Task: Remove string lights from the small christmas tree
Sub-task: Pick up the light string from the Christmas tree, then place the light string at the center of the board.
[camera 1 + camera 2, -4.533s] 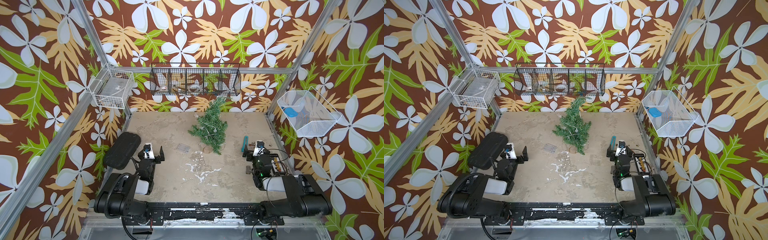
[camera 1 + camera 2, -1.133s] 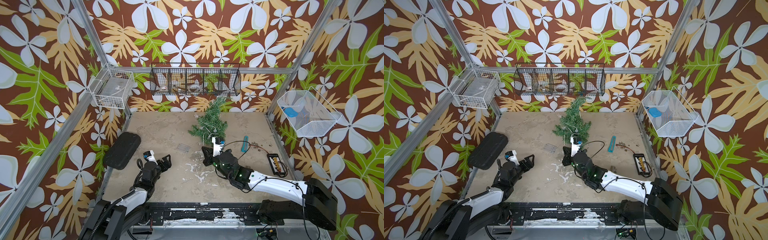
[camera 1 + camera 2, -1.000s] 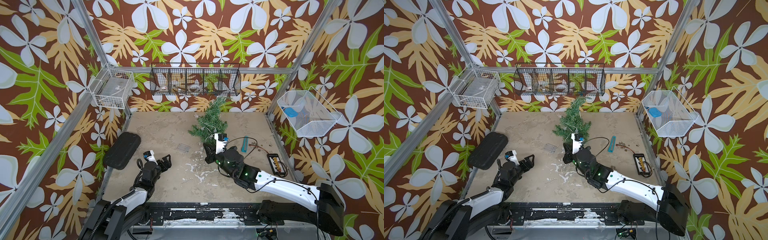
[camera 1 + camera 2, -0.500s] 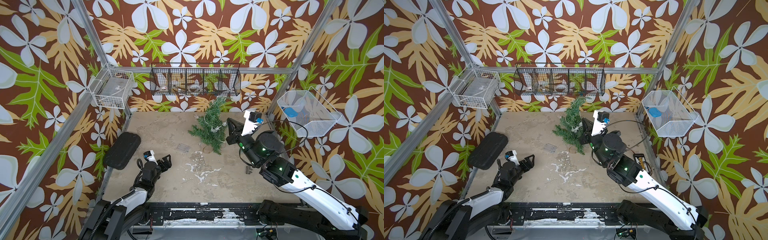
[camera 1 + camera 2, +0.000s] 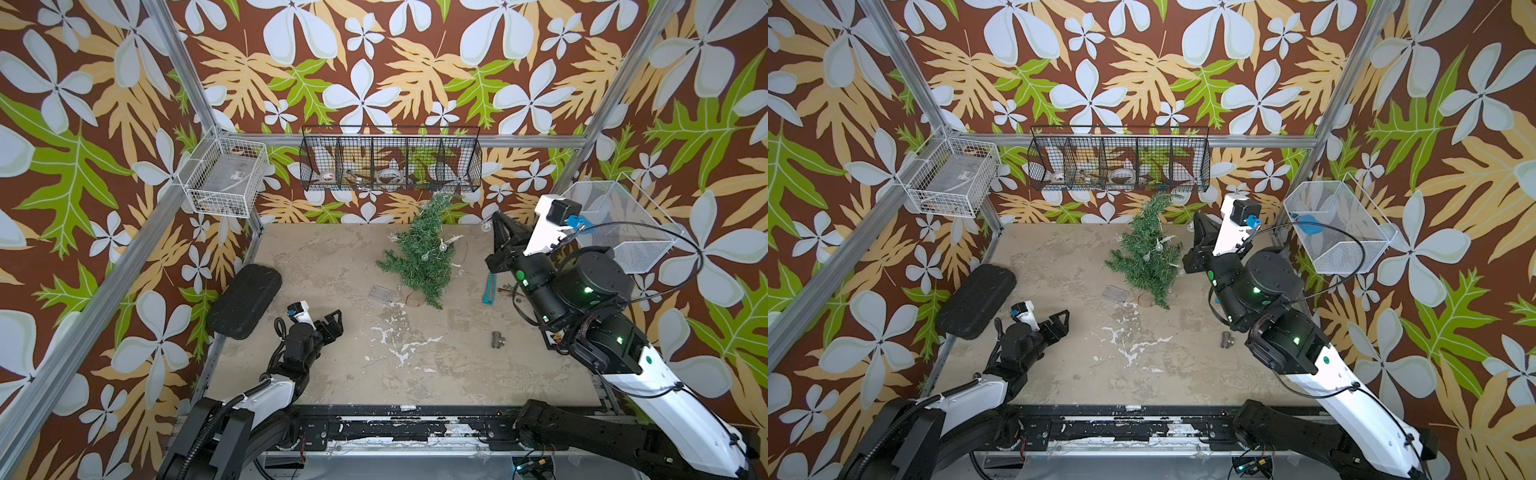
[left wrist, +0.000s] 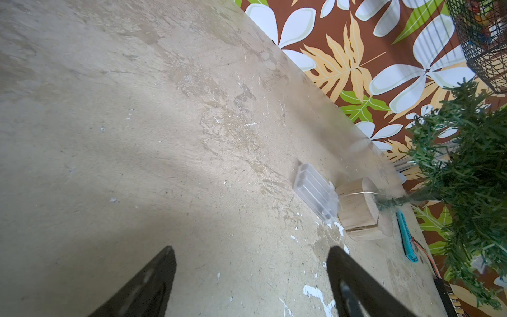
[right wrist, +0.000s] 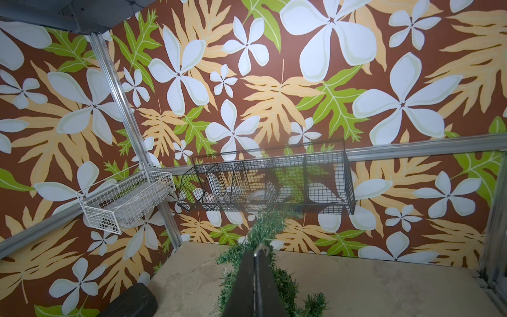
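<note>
1. The small christmas tree point(image 5: 419, 262) point(image 5: 1148, 259) stood on its round wooden base point(image 5: 412, 299) in the far half of the surface point(image 5: 332, 374). It was about midway between the left and right edges, and its tip reached toward the far edge, below the black wire basket point(image 5: 390, 160).
2. The string lights point(image 5: 444, 246) point(image 5: 1158, 246) were draped over the tree, with clear bulbs showing among the branches on its right side in both top views.
3. Their clear box point(image 5: 381, 293) point(image 6: 315, 192) lay flat on the surface just beside the base, on its left. In the left wrist view a thin wire ran from the box over the base to the trunk.
4. The right gripper point(image 5: 496, 216) point(image 5: 1198, 216) point(image 7: 259, 251) was raised over the far right part of the surface, just right of the tree's upper half. Its jaws were pressed together, and in the right wrist view a bit of pale wire showed pinched at the tips, with the tree right beyond them.
5. One bulb point(image 5: 485, 227) hung just beside those tips, on the side toward the tree.
6. The left gripper point(image 5: 334, 320) point(image 5: 1059, 320) point(image 6: 251, 258) sat low over the left half of the surface, about midway between the near and far edges. Its jaws were spread wide with nothing between them. The clear box lay ahead of it, apart from its fingertips, and the tree stood farther on.
</note>
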